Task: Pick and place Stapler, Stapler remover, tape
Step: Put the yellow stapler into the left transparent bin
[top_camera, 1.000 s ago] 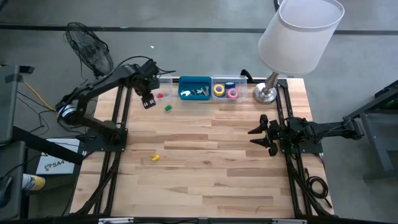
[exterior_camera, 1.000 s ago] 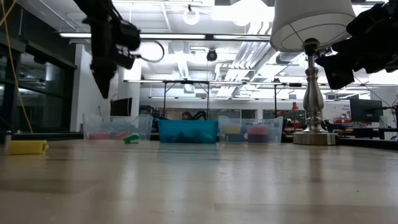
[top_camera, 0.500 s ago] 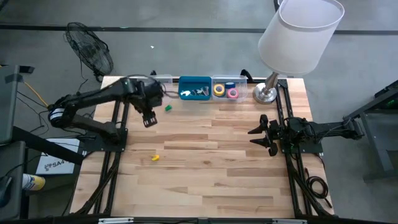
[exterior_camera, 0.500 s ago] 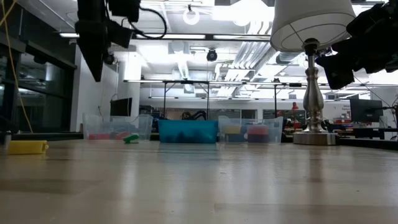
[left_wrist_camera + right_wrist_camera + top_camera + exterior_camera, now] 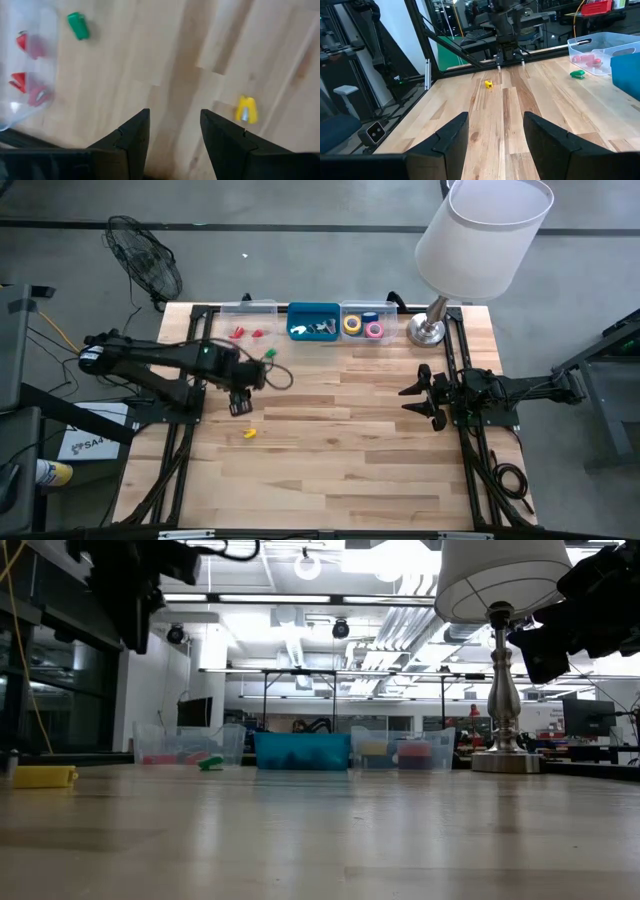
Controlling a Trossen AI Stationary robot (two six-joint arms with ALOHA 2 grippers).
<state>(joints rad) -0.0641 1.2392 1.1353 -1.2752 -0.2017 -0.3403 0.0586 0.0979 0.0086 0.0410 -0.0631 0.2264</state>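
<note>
My left gripper (image 5: 240, 406) hangs open above the bare table, pointing steeply down, just far of a small yellow piece (image 5: 249, 433) that lies flat on the wood (image 5: 246, 110). A small green piece (image 5: 269, 354) lies near the far bins (image 5: 78, 26). Whether either is the stapler or the stapler remover I cannot tell. Tape rolls in yellow (image 5: 352, 324), pink (image 5: 374, 330) and blue (image 5: 370, 317) lie in a clear bin at the far edge. My right gripper (image 5: 415, 395) waits open and level at the table's right side.
A clear bin (image 5: 250, 320) with red pieces (image 5: 30, 45) stands at the far left, with a blue bin (image 5: 313, 322) to its right. A lamp (image 5: 430, 330) with a wide white shade stands at the far right. Bare wood spreads over the middle and near side.
My left gripper has swung from beside the far left clear bin toward the near edge, ending just short of the yellow piece, and has rolled a little about its own axis. It has stayed open with nothing between the fingers. No object has moved.
</note>
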